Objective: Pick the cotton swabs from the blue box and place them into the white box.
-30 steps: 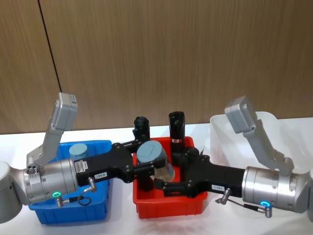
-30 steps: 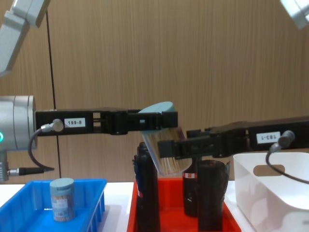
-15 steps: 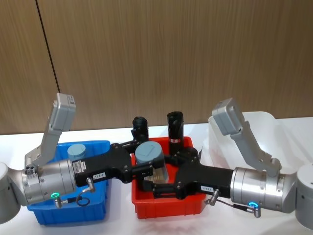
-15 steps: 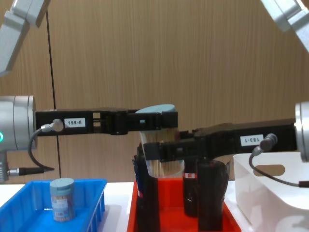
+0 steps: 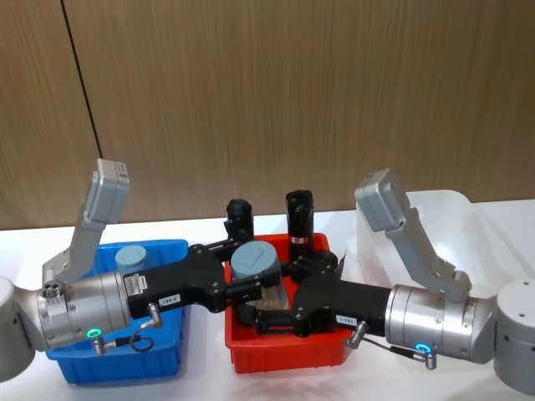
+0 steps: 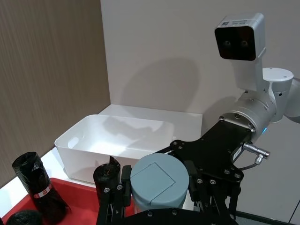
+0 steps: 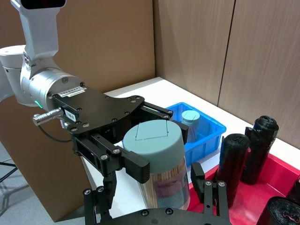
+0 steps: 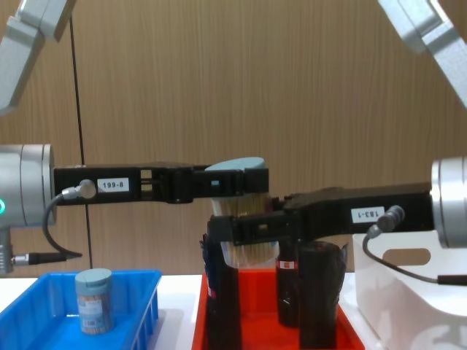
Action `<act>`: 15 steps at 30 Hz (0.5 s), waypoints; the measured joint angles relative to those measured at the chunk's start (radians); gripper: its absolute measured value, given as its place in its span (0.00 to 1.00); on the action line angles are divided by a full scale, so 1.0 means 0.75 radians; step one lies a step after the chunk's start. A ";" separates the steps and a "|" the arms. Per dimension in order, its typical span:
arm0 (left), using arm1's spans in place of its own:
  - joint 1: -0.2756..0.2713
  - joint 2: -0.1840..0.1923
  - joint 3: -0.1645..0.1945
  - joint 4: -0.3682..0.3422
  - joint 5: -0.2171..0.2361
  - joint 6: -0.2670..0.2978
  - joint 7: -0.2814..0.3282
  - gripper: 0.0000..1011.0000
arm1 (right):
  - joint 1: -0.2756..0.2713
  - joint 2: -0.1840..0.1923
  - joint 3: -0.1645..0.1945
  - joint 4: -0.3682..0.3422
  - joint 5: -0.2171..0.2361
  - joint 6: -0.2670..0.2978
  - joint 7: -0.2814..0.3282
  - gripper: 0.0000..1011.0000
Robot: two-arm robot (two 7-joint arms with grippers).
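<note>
Right wrist view: right gripper [image 7: 154, 192] is nearest, fingers spread either side of the clear body of the cotton swabs tub [image 7: 152, 140], with a gap on both sides, so it's not gripping. Left gripper [image 6: 158, 185] is clamped on the tub's grey-blue lid and holds it upright in the air over the red crate [image 5: 284, 351], above the black rolls [image 5: 299, 219]. Looks like a mid-air handover. I'd judge the tub light, stiff and thin-walled, with a smooth and slippery curve. Best hold is across the body just under the lid, with a moderate squeeze. Farther left, a second tub [image 5: 132, 257] stands in the blue box [image 5: 125, 359]. The white box [image 5: 468, 217] is far right.
</note>
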 joint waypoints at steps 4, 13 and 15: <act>0.000 0.000 0.000 0.000 0.000 0.000 0.000 0.67 | 0.002 -0.003 -0.005 0.010 -0.001 -0.011 -0.007 0.99; 0.000 0.000 0.000 0.000 0.000 0.000 0.000 0.67 | 0.006 -0.007 -0.017 0.032 -0.011 -0.031 -0.018 0.99; 0.000 0.000 0.000 0.000 0.000 0.000 0.000 0.67 | 0.007 -0.007 -0.020 0.038 -0.012 -0.035 -0.020 0.99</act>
